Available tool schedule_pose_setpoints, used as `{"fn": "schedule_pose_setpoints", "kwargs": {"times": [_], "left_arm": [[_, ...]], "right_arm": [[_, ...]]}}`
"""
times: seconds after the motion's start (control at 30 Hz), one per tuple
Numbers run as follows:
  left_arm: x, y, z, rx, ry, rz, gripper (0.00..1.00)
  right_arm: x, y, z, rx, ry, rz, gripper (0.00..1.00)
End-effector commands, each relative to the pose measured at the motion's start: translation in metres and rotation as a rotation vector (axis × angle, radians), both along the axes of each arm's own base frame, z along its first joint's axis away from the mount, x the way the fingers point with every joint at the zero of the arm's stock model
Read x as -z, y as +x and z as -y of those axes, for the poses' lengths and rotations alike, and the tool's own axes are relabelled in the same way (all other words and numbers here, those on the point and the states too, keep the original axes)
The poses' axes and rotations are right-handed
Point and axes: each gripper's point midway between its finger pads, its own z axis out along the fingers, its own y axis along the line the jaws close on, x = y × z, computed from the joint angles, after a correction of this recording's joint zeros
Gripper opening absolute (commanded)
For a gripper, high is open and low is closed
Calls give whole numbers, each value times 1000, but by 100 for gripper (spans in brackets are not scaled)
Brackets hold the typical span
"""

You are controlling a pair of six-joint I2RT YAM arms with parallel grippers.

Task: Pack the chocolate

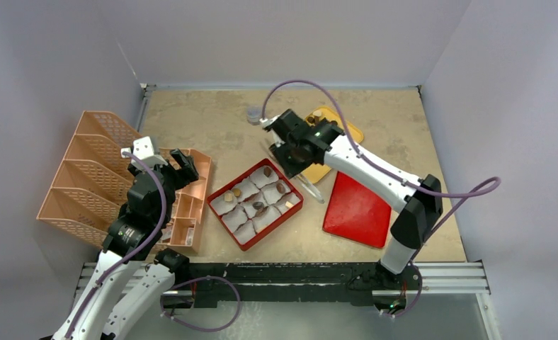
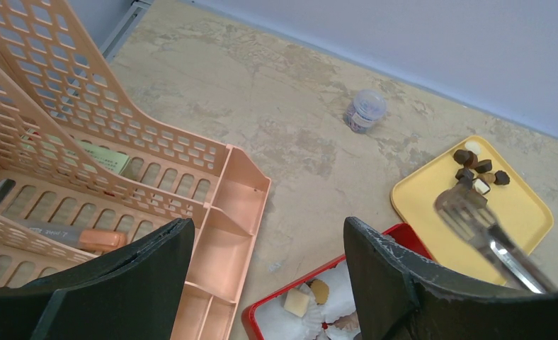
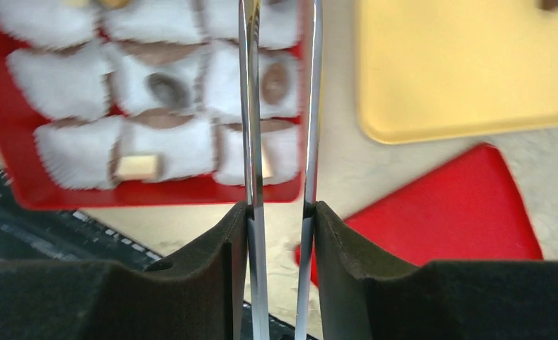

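Observation:
A red box [image 1: 276,223] lined with white paper cups sits mid-table, and several cups hold chocolate chunks [image 1: 281,188]. More chocolate [image 2: 474,170] lies on a yellow tray [image 1: 354,132] behind it. My right gripper [image 1: 294,152] hovers between the box and the tray, shut on metal tongs [image 1: 311,188]. In the right wrist view the gripper [image 3: 280,212] clamps both tong arms [image 3: 251,142] above the box's chocolate [image 3: 274,81]; the tips are cut off. My left gripper [image 1: 173,164] is open and empty over the peach organizer, its jaws wide apart [image 2: 269,234].
A peach organizer tray [image 1: 191,212] and a slotted file rack [image 1: 85,177] stand at the left. The red lid [image 1: 357,209] lies right of the box. A small jar [image 1: 253,113] stands at the back. A black rail runs along the near edge.

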Motion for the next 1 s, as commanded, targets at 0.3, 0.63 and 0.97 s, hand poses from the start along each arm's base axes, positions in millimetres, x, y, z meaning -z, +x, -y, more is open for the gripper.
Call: {"fn": "schedule_pose_setpoints", "kwargs": {"times": [0.3, 0.63, 0.97], "left_arm": [[-9, 3, 4, 20, -20, 31, 76], [-9, 3, 5, 22, -20, 30, 76], [-8, 3, 5, 22, -18, 25, 76]], "right_arm": [[5, 76, 128, 273, -88, 28, 40], [36, 104, 158, 347, -74, -48, 41], [68, 118, 159, 348, -53, -106, 43]]}}
